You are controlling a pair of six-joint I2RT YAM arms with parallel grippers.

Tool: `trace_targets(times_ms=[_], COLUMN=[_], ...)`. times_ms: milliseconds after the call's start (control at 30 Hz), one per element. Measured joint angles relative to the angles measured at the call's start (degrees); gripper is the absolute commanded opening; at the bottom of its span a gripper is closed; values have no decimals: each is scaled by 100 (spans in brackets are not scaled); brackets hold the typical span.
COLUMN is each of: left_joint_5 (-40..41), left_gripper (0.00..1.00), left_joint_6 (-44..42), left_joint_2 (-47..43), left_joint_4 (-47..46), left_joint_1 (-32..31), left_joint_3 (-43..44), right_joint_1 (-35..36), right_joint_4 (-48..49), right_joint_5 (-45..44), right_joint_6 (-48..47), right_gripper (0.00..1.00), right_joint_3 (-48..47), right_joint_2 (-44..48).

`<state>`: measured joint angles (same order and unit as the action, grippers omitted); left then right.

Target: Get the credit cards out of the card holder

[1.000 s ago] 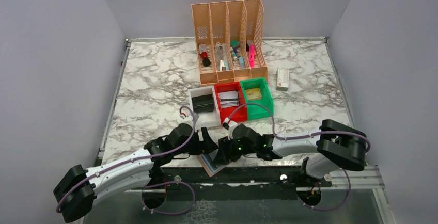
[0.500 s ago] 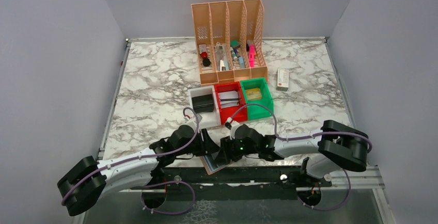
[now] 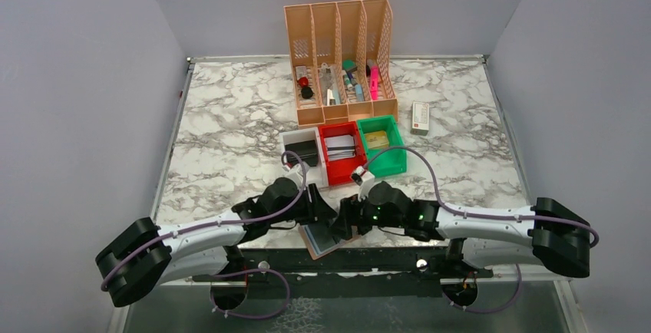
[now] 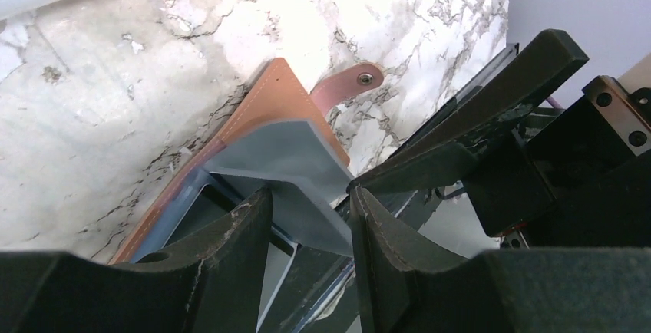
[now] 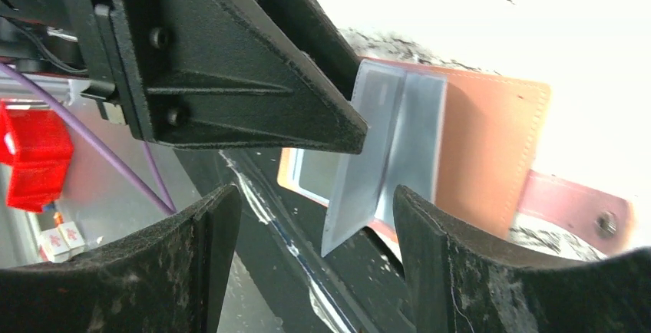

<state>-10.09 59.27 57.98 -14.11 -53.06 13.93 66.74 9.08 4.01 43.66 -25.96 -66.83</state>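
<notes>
Left claw (image 4: 311, 195) and right claw (image 5: 315, 195) are held parted at the card holder (image 4: 261, 107), one plastic sleeve bent up.

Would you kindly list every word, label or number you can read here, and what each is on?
No text is legible in any view.
White box: print too small to read.
Credit cards: no readable print on the visible faces.
Card holder: no lettering visible.

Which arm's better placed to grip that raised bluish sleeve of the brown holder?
Left, probably. The left gripper has its fingers either side of the raised plastic sleeve of the card holder, so it need only close. The right gripper is wide open, with more closing to do.
</notes>
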Motion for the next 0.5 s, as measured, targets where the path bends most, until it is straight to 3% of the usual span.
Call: trace_targets(times_ms=[267,500], left_joint_5=[2,15], left_gripper=[45,45], left_joint_6=[-125,-149], left_joint_2=[531,719], left_joint_4=[-50,-76], left_joint_1=[-105,-256], left_joint_3=[374,424], right_joint_1=[0,0], right_joint_4=[-717,-796], right_joint_5=[-455,-485], right_joint_6=[39,92], right_gripper=[77,68], right_joint_3=[334,586], right_joint_2=[859,1152])
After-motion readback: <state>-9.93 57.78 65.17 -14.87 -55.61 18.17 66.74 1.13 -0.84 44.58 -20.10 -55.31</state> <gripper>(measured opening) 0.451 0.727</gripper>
